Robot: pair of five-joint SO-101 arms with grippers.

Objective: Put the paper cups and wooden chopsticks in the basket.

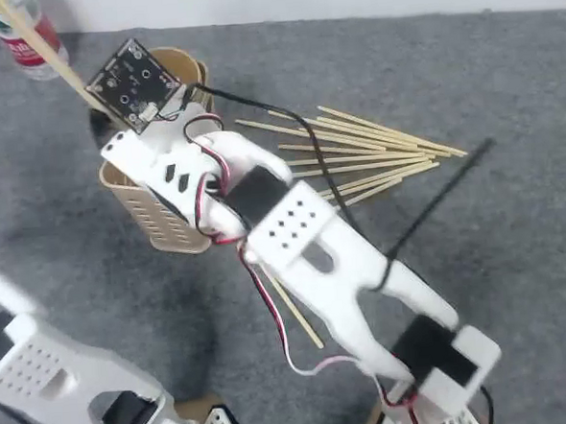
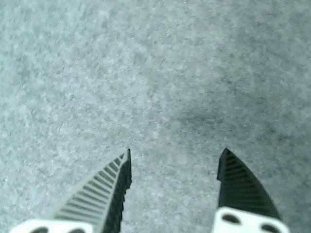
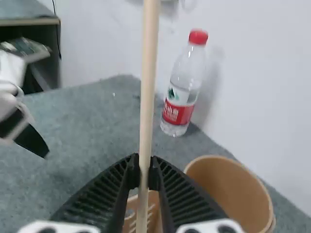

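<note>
My right gripper (image 3: 143, 172) is shut on one wooden chopstick (image 3: 148, 73), which sticks out past the fingertips. In the high view that chopstick (image 1: 37, 44) slants toward the far left corner, above the beige slotted basket (image 1: 153, 215). A brown paper cup (image 1: 186, 66) (image 3: 228, 191) stands at the basket's far end; whether it is inside I cannot tell. Several chopsticks (image 1: 356, 150) lie fanned on the carpet right of the basket. Another chopstick (image 1: 297, 315) lies under the right arm. My left gripper (image 2: 176, 155) hangs open over bare carpet, holding nothing.
A water bottle (image 1: 24, 37) (image 3: 182, 92) with a red cap stands at the far left by the white wall. A black cable (image 1: 436, 203) runs across the grey carpet on the right. The left arm's body (image 1: 53, 380) fills the near left corner.
</note>
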